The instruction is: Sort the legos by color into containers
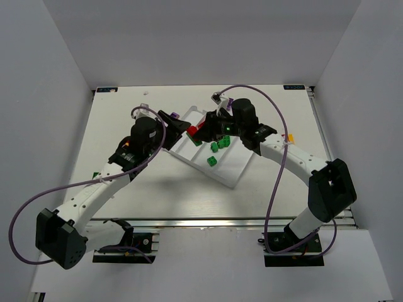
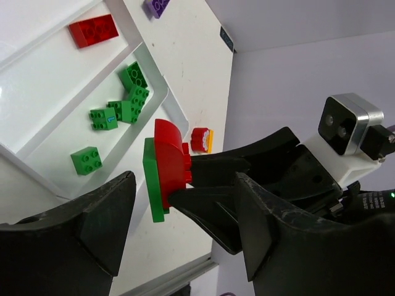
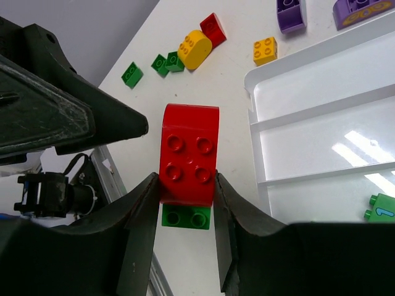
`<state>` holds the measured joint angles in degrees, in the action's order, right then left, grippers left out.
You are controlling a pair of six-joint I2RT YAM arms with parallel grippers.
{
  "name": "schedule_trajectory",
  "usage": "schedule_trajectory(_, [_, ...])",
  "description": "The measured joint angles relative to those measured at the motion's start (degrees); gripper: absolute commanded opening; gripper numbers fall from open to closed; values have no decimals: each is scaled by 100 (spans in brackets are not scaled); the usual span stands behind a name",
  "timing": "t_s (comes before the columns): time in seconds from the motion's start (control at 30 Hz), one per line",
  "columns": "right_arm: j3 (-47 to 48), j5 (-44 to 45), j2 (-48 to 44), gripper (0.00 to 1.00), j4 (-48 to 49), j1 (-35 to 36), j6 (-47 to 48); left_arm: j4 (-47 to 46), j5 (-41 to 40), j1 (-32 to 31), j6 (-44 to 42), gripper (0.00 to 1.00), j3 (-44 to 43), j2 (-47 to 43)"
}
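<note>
My right gripper [image 3: 185, 203] is shut on a red brick [image 3: 188, 154] with a green plate [image 3: 185, 217] stuck to its underside, held above the table beside the white tray [image 3: 308, 117]. In the left wrist view the same red and green piece [image 2: 166, 169] sits at the tip of the right gripper's black fingers [image 2: 216, 169]. My left gripper [image 2: 185, 228] is open, its jaws standing wide on either side just short of the piece. In the top view both grippers meet over the tray's left end [image 1: 189, 146], with the red brick [image 1: 192, 130] between them.
The tray holds several green bricks [image 2: 126, 105] in one compartment and a red brick [image 2: 94, 29] in another. Loose on the table are yellow [image 3: 193, 48], red [image 3: 213, 28], green [image 3: 131, 74] and purple [image 3: 290, 13] bricks. A red and yellow piece [image 2: 201, 139] lies right of the tray.
</note>
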<state>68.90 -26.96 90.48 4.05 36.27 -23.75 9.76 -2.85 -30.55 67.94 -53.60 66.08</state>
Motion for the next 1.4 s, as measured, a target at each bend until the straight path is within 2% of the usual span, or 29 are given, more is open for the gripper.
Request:
schedule_trajectory(0.2, [114,-188,0,0,44,-348,-332,-293,-151,0,-442,73,107,-393])
schedule_trajectory(0.37, [629,-68,0,0,52,-686,-507,-640,-26,0,-765,69,234,-656])
schedule_trajectory(0.5, [824,44,-2,0,79,-682,-590,-979,413,0,-887,66,376,-437])
schedule_trajectory(0.87, [758,205,-2,0,37,-651,-656,-1644,1327,0,-940,68,413,363])
schedule_trajectory(1.4, [610,240,-2,0,48,-575,-654,-1956,1613,-76,-872,64,339,933])
